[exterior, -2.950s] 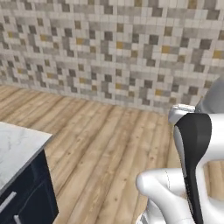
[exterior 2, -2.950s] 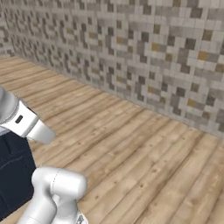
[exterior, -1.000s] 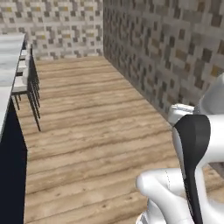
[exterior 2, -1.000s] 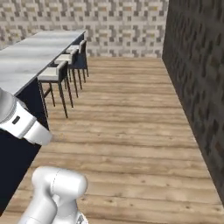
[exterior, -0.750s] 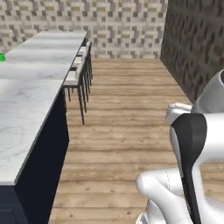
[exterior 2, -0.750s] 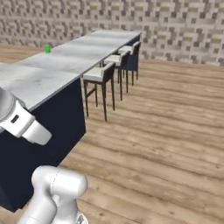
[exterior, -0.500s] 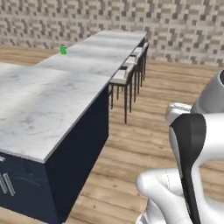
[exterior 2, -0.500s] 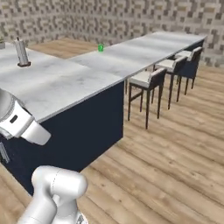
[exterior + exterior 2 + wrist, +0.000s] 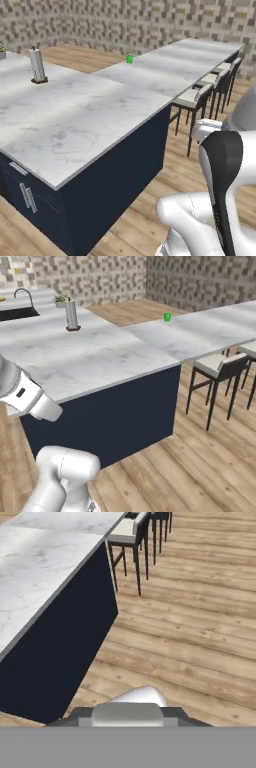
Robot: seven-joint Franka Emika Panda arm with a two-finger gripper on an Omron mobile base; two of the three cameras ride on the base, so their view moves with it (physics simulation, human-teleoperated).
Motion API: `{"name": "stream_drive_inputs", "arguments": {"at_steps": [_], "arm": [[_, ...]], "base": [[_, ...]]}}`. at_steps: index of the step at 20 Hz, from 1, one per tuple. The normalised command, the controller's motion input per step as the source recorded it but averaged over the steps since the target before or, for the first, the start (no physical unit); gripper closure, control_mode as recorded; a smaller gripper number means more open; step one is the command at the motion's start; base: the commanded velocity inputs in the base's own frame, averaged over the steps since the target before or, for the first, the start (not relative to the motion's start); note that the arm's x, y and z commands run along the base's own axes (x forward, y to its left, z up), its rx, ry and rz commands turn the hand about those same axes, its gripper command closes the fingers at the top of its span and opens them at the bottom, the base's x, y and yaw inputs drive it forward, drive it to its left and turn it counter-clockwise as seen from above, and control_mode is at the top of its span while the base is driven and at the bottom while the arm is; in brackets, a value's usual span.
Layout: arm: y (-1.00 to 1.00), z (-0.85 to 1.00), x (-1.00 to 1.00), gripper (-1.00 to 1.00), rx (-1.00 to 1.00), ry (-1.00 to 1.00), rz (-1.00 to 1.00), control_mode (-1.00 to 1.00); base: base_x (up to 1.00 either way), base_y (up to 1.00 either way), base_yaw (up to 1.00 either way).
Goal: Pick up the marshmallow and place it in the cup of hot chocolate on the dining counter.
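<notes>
The small bright green cylindrical cup (image 9: pixel 129 59) stands far off on the long white grey-veined marble dining counter (image 9: pixel 165 70); its contents are too small to make out. My jaws are shut, whatever they may hold is hidden, well apart from it. A steel cylindrical paper-towel holder (image 9: pixel 72 316) stands upright on the nearer marble slab. Dark-framed, pale-seated stools (image 9: pixel 217 368) line the counter over wood-plank floor (image 9: pixel 200 627).

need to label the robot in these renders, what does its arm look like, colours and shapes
The arm is glossy white, built of rounded, bulbous segments, with a broad black band curving over one link in the left base view. In the right base view a fat white elbow-like joint shows low, and a white cylindrical link carries a small dark mark. No cables or lettering are visible.
</notes>
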Motion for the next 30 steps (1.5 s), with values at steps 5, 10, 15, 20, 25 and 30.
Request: {"name": "stream_drive_inputs", "arguments": {"at_steps": [5,10,15,20,25,30], "arm": [[0.00,0.00,0.00,1.00,0.00,0.00,0.00,1.00],[0.00,0.00,0.00,1.00,0.00,0.00,0.00,1.00],[0.00,0.00,0.00,1.00,0.00,0.00,0.00,1.00],[0.00,0.00,0.00,1.00,0.00,0.00,0.00,1.00],[0.00,0.00,0.00,1.00,0.00,0.00,0.00,1.00],[0.00,0.00,0.00,1.00,0.00,0.00,0.00,1.00]], "base": [[0.63,-1.00,0.00],[0.99,-1.00,0.00],[0.76,-1.00,0.01],[0.69,-1.00,0.09],[0.63,-1.00,0.15],[0.63,-1.00,0.13]]}}
